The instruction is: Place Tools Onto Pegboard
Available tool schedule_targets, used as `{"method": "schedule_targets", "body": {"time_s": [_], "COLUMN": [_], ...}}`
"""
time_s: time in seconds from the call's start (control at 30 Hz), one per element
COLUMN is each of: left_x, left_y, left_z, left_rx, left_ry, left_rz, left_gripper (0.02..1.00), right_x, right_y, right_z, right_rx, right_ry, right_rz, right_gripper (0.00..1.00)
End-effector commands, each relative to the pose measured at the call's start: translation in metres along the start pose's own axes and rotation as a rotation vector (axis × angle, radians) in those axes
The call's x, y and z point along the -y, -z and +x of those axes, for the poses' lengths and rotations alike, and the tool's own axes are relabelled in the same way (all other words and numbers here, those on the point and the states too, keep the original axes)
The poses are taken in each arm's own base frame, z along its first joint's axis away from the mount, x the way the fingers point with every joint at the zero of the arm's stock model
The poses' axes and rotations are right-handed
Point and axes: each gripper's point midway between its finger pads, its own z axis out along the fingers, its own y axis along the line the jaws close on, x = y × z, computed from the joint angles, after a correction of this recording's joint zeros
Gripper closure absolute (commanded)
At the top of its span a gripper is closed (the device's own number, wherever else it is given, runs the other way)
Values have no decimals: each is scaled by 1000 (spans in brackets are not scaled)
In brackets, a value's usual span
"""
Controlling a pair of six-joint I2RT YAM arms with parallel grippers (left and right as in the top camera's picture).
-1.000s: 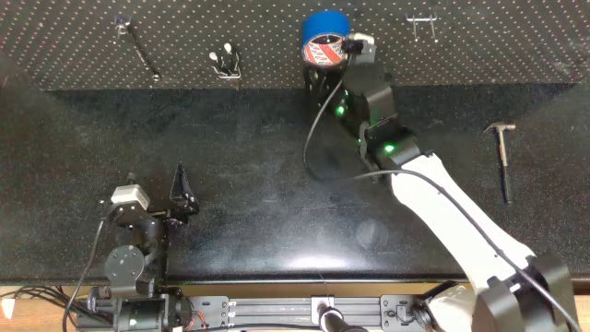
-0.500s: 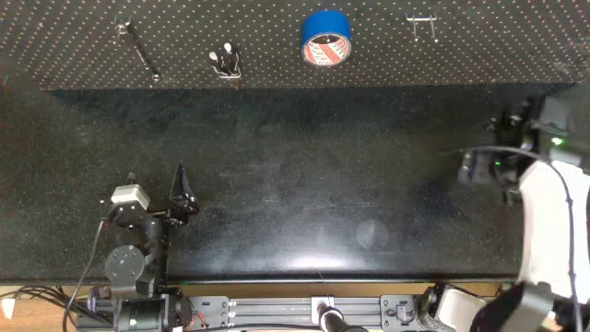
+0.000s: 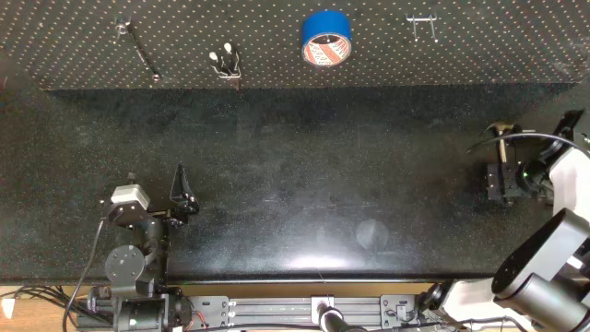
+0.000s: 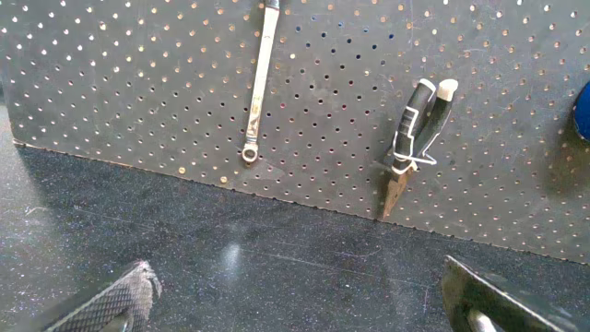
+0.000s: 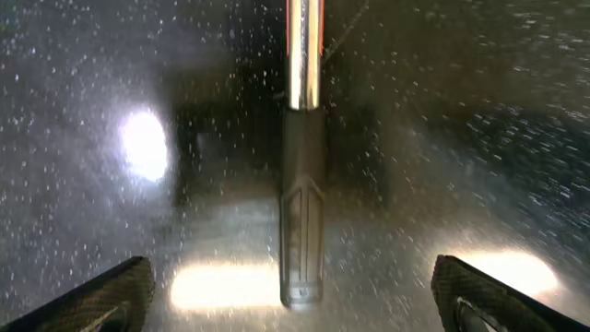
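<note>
1. Currently the left gripper (image 3: 181, 190) sits near its own base at the table's (image 3: 304, 166) front left. Its fingers (image 4: 111, 300) are spread wide with nothing between them.
2. Right gripper (image 5: 300, 309) is at the table's right edge, over the hammer (image 5: 302, 212), claw spread. The dark grip end of the handle lies between the fingers (image 5: 502, 295), clear of both.
3. The hammer lies flat on the table, head (image 3: 501, 129) pointing toward the pegboard (image 3: 230, 28).
4. The pegboard stands along the far edge of the table.
5. Hanging on the board: wrench (image 4: 261, 78) at left, pliers (image 4: 417, 129) next to it, blue tape roll (image 3: 325, 41) near the middle.
6. A bare hook (image 3: 422, 26) sits right of the tape roll.
</note>
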Motion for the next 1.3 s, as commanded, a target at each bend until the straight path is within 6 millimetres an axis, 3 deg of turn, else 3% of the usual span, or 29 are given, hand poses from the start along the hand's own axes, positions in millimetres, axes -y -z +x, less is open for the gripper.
{"method": "schedule_targets", "body": {"time_s": [0.03,0.2,0.57,0.6,0.67,0.8,0.87,0.93,1.07,1.17,1.23,1.3], "left_x": [0,0,0,0,0,0,0,0,0,0,0,0], "left_y": [0,0,0,0,0,0,0,0,0,0,0,0], "left_z": [0,0,0,0,0,0,0,0,0,0,0,0], "left_rx": [1,1,1,1,1,1,1,1,1,1,1,1], "left_ry": [-5,-5,-5,-5,-5,-5,-5,-5,-5,-5,-5,-5], "left_rz": [2,2,3,2,3,2,2,3,2,2,2,2], "left_gripper": [25,25,25,25,23,25,25,25,25,25,25,25], "right_x": [-7,3,2,2,2,2,2,2,-10,-34,-47,-70], "right_y": [-15,-23,-36,-36,-36,-36,-36,-36,-35,-2,42,77], "right_z": [-9,-9,-8,-7,-7,-8,-7,-7,-7,-34,-53,-48], "right_rx": [28,20,3,1,1,1,1,1,-16,163,373,512], "right_ry": [28,31,29,24,19,17,17,17,42,-25,-32,-8], "right_rz": [-85,-84,-99,-100,-100,-100,-100,-100,-120,-154,-107,-57], "right_gripper": [12,12,12,71,588,603,803,921,923,923,923,923]}}
